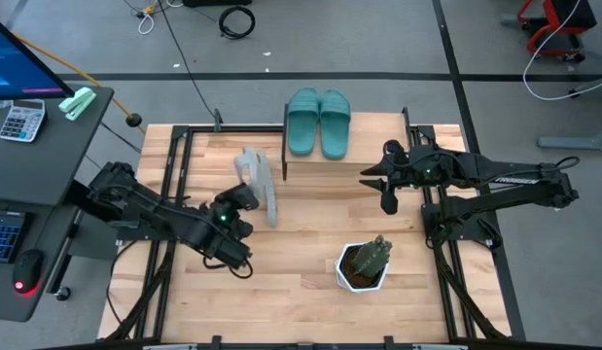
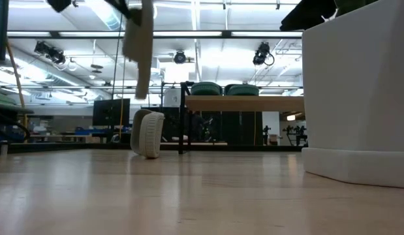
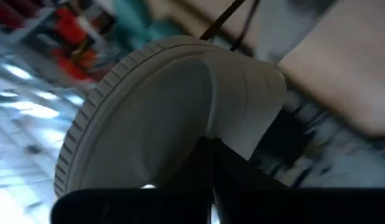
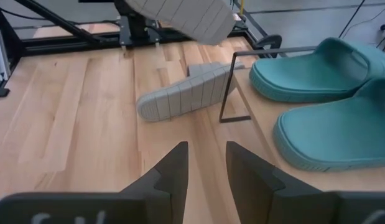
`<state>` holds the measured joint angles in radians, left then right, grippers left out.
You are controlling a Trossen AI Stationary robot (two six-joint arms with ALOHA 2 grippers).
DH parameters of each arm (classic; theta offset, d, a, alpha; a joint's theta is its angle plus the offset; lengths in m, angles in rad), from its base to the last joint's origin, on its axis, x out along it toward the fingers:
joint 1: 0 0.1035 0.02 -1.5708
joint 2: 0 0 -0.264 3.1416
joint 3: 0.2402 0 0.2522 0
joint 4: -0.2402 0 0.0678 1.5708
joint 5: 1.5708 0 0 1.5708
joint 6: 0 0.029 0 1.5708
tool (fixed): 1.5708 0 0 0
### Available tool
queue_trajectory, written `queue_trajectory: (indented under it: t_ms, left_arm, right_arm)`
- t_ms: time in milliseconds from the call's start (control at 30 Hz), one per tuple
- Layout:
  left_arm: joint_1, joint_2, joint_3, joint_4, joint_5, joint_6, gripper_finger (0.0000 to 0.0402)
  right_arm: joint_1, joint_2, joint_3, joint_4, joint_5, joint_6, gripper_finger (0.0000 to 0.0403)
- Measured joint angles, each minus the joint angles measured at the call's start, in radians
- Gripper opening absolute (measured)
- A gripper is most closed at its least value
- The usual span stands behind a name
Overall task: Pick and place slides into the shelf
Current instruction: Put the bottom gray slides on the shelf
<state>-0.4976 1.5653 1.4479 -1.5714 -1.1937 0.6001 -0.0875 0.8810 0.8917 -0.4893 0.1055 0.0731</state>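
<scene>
table (image 1: 310, 292), left tool (image 1: 244, 197) gripping grey slide (image 1: 267, 190)

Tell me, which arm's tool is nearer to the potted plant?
Right. The left tool, shut on a grey slide, sits farther from the potted plant; the right tool hovers closer, by the shelf.

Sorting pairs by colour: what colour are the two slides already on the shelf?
Teal-green, both slides, side by side on the shelf; clearest in the right wrist view.

Raised grey slide (image 2: 139, 46) cut off at top edge.
</scene>
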Motion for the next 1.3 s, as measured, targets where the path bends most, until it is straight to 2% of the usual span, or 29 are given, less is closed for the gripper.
queue_trajectory:
  t_ms: [67, 267, 467, 567, 633, 733, 800, 900, 1100, 1300]
  left_arm:
    - [0.0, 0.0, 0.0, 0.0, -0.074, 0.049, 0.0]
    - [0.001, -0.004, 0.005, 0.003, -0.177, 0.052, 0.0]
    - [0.002, -0.004, 0.005, 0.099, -0.321, 0.048, 0.0]
    - [0.011, -0.004, 0.005, 0.162, -0.335, -0.014, 0.0]
    - [0.019, -0.004, 0.005, 0.174, -0.324, -0.08, 0.0]
    - [0.021, -0.004, 0.005, 0.171, -0.321, -0.099, 0.0]
    - [0.02, -0.004, 0.005, 0.172, -0.284, -0.134, 0.0]
    - [0.024, -0.004, 0.005, 0.173, -0.143, -0.324, 0.0002]
    - [0.028, -0.004, 0.005, 0.174, 0.123, -0.852, 0.0023]
    - [-0.048, -0.005, -0.035, 0.166, 0.141, -1.325, 0.0041]
  right_arm:
    - [0.0, 0.0, 0.0, 0.013, 0.0, -0.003, 0.0114]
    - [0.0, 0.0, 0.0, 0.089, -0.002, -0.04, 0.0114]
    - [0.0, 0.0, 0.0, 0.281, -0.095, -0.153, 0.0114]
    - [0.0, 0.0, 0.0, 0.331, -0.142, -0.179, 0.0114]
    - [0.0, 0.0, 0.0, 0.335, -0.142, -0.18, 0.0114]
    - [0.0, 0.0, 0.0, 0.328, -0.142, -0.18, 0.0114]
    - [0.0, 0.0, 0.0, 0.321, -0.143, -0.174, 0.0114]
    - [0.001, 0.0, 0.0, 0.309, -0.145, -0.162, 0.0114]
    - [0.001, 0.003, 0.0, 0.301, -0.145, -0.162, 0.0114]
    - [0.0, 0.014, 0.0, 0.305, -0.145, -0.177, 0.0114]
